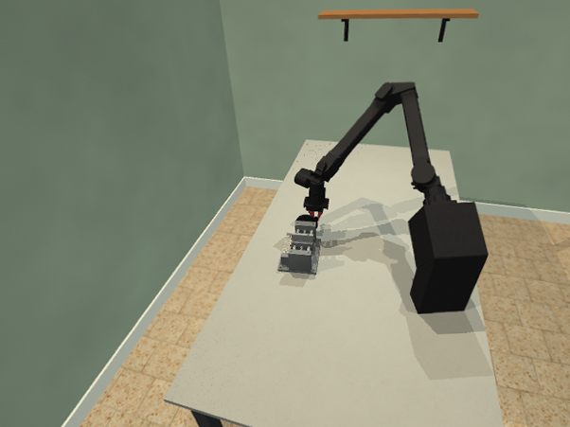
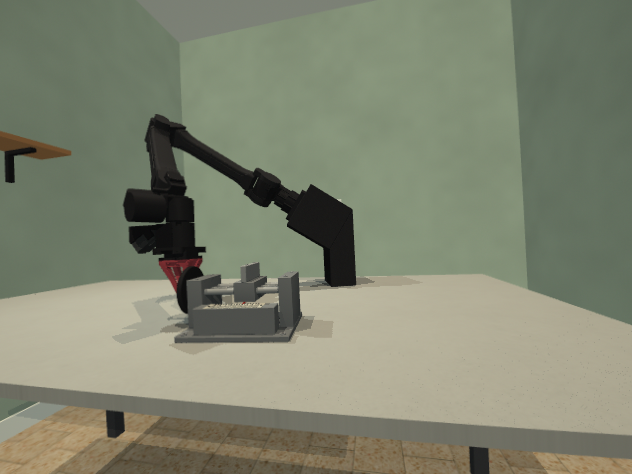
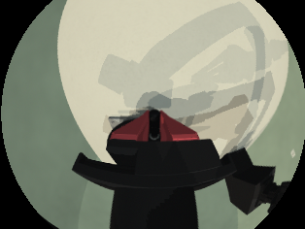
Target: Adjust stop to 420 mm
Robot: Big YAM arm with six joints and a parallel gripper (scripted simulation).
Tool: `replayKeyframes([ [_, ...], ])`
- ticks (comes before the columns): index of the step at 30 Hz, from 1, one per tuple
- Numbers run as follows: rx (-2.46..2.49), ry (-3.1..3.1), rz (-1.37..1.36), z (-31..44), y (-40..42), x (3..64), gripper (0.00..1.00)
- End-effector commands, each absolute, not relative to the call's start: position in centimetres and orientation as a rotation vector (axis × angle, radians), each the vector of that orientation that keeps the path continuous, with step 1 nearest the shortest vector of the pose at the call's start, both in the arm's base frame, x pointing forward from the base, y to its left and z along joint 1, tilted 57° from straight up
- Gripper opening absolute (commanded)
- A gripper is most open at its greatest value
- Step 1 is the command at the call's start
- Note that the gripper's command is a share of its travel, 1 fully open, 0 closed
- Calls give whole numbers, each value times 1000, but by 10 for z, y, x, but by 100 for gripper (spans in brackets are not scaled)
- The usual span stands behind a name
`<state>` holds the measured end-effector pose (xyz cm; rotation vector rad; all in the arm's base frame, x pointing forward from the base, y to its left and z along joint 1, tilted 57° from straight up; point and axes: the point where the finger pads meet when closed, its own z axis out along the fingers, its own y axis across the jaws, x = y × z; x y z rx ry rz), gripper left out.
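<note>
The arm [image 1: 364,125] rises from its black base [image 1: 446,253], folds at the elbow and slopes down to the wrist. The gripper [image 2: 182,278] points downward, its red fingers [image 2: 173,267] closed on the handwheel [image 2: 182,295].

the top view looks down from high at the near end of the surface [image 1: 328,335], facing the far wall and its shelf [image 1: 397,14], and stands well back. the exterior view sits low, near surface height, facing sideways across the surface [image 2: 408,346] from closer in. both share the arm [image 1: 364,124], the grey fixture [image 2: 239,316] and the shelf. the wrist view looks down past the hand [image 3: 153,131], very close.
</note>
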<state>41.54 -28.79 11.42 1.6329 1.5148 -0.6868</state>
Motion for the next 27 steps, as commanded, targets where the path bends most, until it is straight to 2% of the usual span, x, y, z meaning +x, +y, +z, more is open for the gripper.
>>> replayKeyframes([
  [1, 1650, 1494, -712, 111, -306, 415, 6],
  [27, 1665, 1498, -717, 102, -323, 443, 6],
])
